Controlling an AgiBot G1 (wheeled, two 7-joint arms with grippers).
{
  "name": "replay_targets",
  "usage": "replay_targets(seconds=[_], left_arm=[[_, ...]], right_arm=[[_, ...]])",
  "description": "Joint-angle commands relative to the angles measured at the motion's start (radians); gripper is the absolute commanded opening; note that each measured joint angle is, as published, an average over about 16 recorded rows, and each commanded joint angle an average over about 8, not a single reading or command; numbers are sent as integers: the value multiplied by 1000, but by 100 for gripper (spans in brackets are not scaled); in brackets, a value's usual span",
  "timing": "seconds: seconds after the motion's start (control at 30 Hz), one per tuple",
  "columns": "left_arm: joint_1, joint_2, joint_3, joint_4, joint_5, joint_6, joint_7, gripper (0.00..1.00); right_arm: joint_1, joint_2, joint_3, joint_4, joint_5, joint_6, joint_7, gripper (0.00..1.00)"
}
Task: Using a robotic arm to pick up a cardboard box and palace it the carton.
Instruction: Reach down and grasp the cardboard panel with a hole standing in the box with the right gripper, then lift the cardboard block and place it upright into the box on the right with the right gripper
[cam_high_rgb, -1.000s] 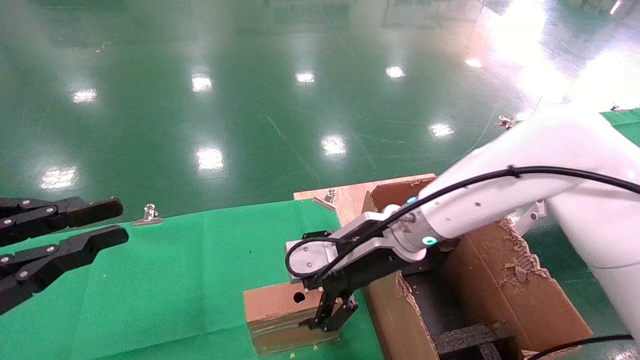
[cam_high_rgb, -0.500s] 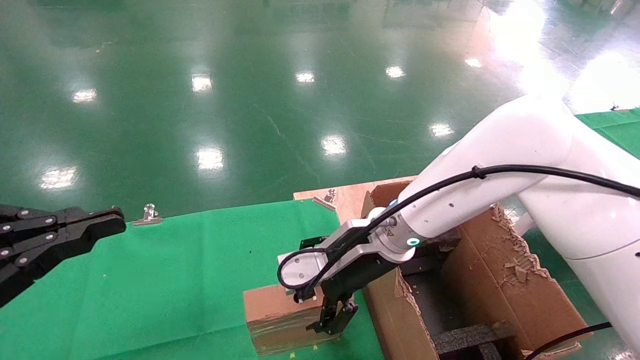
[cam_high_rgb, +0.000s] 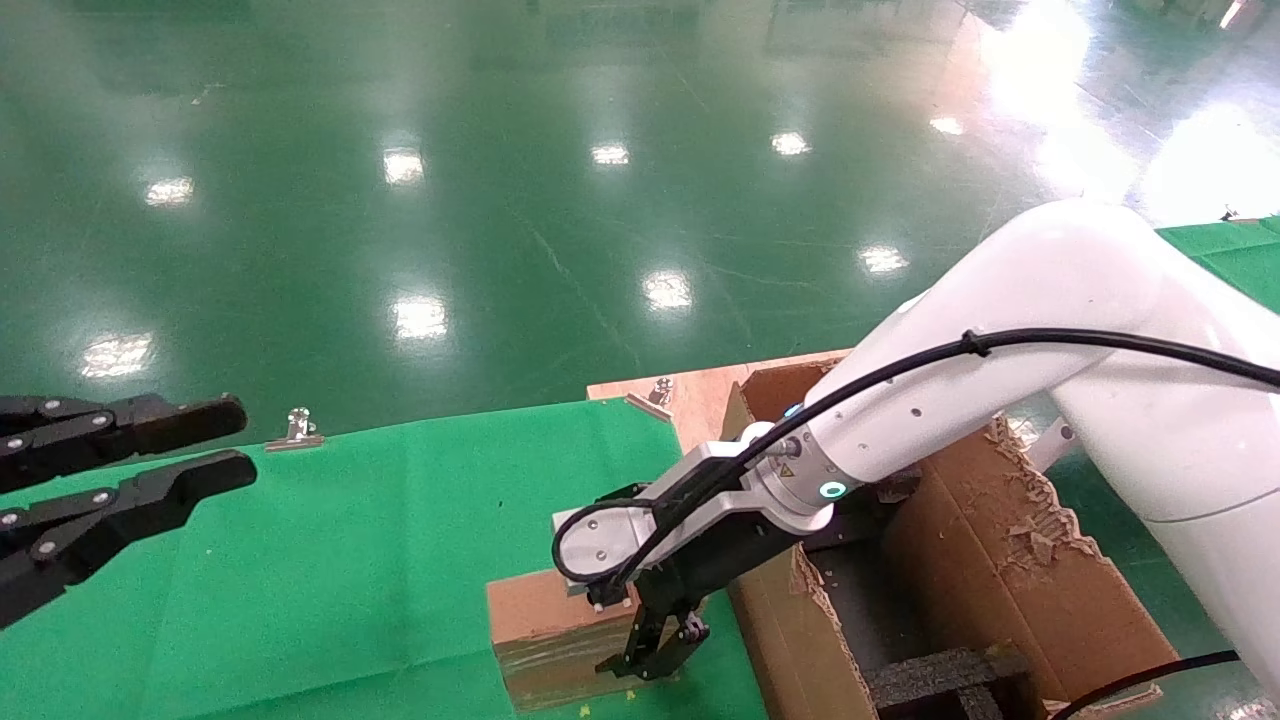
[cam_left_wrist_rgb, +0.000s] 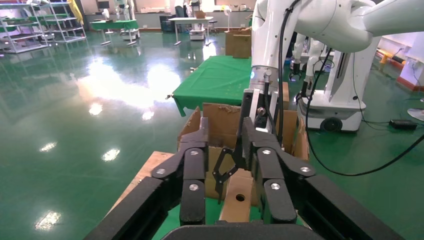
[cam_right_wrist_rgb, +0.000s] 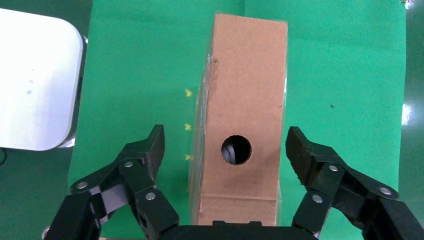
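The right gripper (cam_high_rgb: 655, 655) has come down lower over the cardboard box (cam_high_rgb: 545, 640) than half a second ago, and its white arm (cam_high_rgb: 960, 400) has dropped with it. Its fingers now straddle the box, spread apart with one on each side and neither touching the cardboard; in the right wrist view both fingers (cam_right_wrist_rgb: 145, 155) stand clear of the box (cam_right_wrist_rgb: 242, 115), which lies between them with its round hole (cam_right_wrist_rgb: 236, 149) facing up. The left gripper (cam_high_rgb: 150, 455), parked at the left edge of the green cloth (cam_high_rgb: 330, 540), has changed as well: its two fingers were pressed together half a second ago and now stand parted, as they did a second ago. The box itself has not shifted; it rests on the cloth just beside the near left wall of the carton (cam_high_rgb: 980, 560), with clear tape on its long side. Count: one small box, one large carton with ragged flaps, two black foam blocks (cam_high_rgb: 940, 680) visible inside it, two grippers, two metal clips (cam_high_rgb: 297, 428) at the far edge of the table. From the left wrist view the left gripper (cam_left_wrist_rgb: 230, 160) is seen open, facing the box (cam_left_wrist_rgb: 240, 197) and the carton (cam_left_wrist_rgb: 220, 122) beyond.
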Motion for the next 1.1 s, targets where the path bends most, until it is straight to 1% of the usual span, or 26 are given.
replay_targets(seconds=[0.03, 0.8, 0.93, 1.1], left_arm=[[0, 0, 0, 0, 0, 0, 0, 100], [0, 0, 0, 0, 0, 0, 0, 100], [0, 0, 0, 0, 0, 0, 0, 100], [0, 0, 0, 0, 0, 0, 0, 100]], right_arm=[[-1, 0, 0, 0, -1, 0, 0, 0], [2, -1, 2, -4, -5, -3, -2, 0], [34, 5, 8, -22, 21, -12, -13, 0], [135, 23, 11, -64, 82, -33, -46, 0]])
